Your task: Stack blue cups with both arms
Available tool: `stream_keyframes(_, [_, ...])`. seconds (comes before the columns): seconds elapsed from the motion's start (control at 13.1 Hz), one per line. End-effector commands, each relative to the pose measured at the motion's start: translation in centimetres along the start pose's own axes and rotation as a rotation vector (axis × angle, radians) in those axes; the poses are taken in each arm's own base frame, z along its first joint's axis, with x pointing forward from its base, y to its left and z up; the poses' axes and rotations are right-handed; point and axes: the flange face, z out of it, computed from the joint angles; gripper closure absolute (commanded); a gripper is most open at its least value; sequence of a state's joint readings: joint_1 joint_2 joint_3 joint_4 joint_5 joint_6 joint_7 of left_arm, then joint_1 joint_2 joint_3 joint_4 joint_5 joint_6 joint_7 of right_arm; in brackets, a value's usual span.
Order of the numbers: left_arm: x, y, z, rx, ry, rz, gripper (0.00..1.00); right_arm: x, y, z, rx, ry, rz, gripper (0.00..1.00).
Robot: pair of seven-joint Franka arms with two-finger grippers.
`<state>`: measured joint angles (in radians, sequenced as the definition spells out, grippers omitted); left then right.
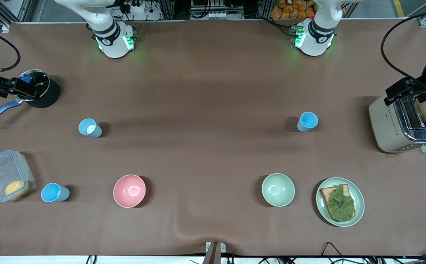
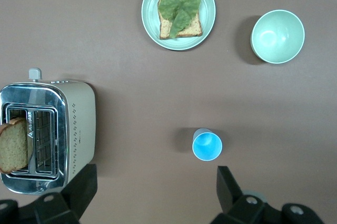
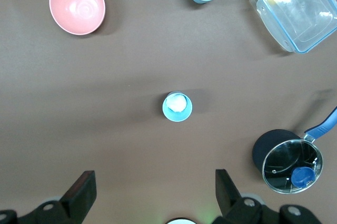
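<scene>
Around the pink bowl (image 1: 129, 190), three blue cups (image 1: 89, 128) stand apart and unstacked on the surface. Left gripper (image 2: 152, 192) hangs over the toaster (image 1: 403, 124), right gripper (image 3: 152, 192) over the saucepan (image 1: 33, 90), jaws wide. Next, I judge, the right one descends and closes.

Blue cups (image 1: 89, 128) — pink bowl (image 1: 129, 190), perhaps green bowl (image 1: 278, 189).

**Bystanders on the brown worktop**

A pink bowl (image 1: 129, 190) and a green bowl (image 1: 278, 189) sit apart. A plate (image 1: 359, 205) carries bread topped with a leaf (image 1: 341, 202). A toaster (image 1: 388, 128) holds toast. A lidded saucepan (image 1: 37, 90) and a clear container (image 1: 0, 172) occupy the right arm's end.
</scene>
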<state>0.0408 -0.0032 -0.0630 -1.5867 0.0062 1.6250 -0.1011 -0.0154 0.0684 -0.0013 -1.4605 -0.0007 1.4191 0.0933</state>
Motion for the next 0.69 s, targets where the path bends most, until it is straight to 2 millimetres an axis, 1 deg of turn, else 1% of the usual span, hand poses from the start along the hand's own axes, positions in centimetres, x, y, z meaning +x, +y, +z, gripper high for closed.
stream_keyframes(0.0, [-0.3,-0.1,-0.3,-0.016,-0.008,-0.020,0.00,-0.6,0.2,-0.5,-0.012,0.008,0.013,0.00])
stream_keyframes(0.08, [-0.3,0.0,-0.2,-0.014,-0.009,-0.017,0.00,-0.5,0.3,-0.4,-0.011,0.007,0.014,0.00])
stream_keyframes(0.15, [-0.3,0.1,-0.3,-0.014,-0.008,-0.017,0.00,0.2,0.3,0.8,-0.013,-0.019,0.001,0.00])
stream_keyframes(0.3, [-0.3,-0.1,-0.2,-0.015,-0.010,-0.020,0.00,2.0,0.6,4.0,-0.022,-0.085,-0.040,0.00])
stream_keyframes(0.38, [-0.2,-0.2,-0.2,-0.016,-0.008,-0.023,0.00,3.4,1.2,6.6,-0.032,-0.137,-0.061,0.00])
stream_keyframes(0.46, [-0.2,-0.2,-0.2,-0.017,-0.008,-0.022,0.00,4.1,2.6,8.5,-0.035,-0.182,-0.061,0.00])
stream_keyframes(0.53, [-0.2,-0.2,-0.2,-0.017,-0.008,-0.022,0.00,4.7,4.5,11.0,-0.026,-0.231,-0.037,0.00])
stream_keyframes(0.61, [-0.2,-0.2,-0.2,-0.017,-0.007,-0.023,0.00,5.6,5.2,13.7,-0.026,-0.277,-0.032,0.00])
